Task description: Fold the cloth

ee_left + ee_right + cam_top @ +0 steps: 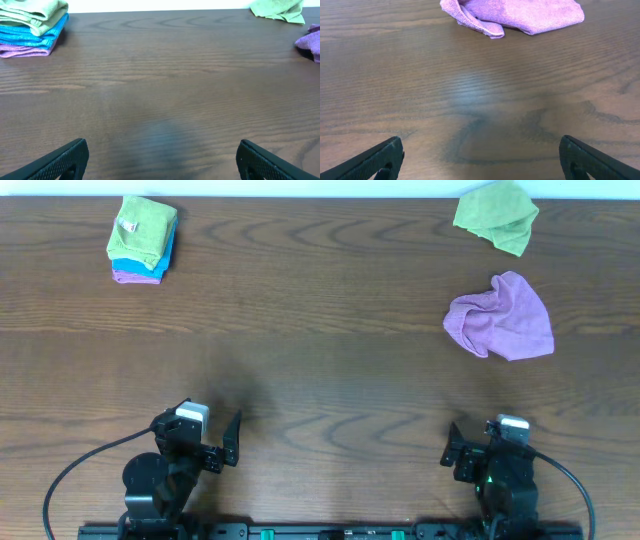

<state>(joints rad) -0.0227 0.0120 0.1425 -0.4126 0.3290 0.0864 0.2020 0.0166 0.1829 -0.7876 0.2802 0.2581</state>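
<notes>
A crumpled purple cloth lies on the table at the right; it also shows at the top of the right wrist view and at the right edge of the left wrist view. A crumpled green cloth lies at the far right corner, also in the left wrist view. My left gripper is open and empty near the front left. My right gripper is open and empty near the front right, well short of the purple cloth.
A stack of folded cloths, green on blue on purple, sits at the far left corner, also in the left wrist view. The wooden table is bare between the arms and the cloths.
</notes>
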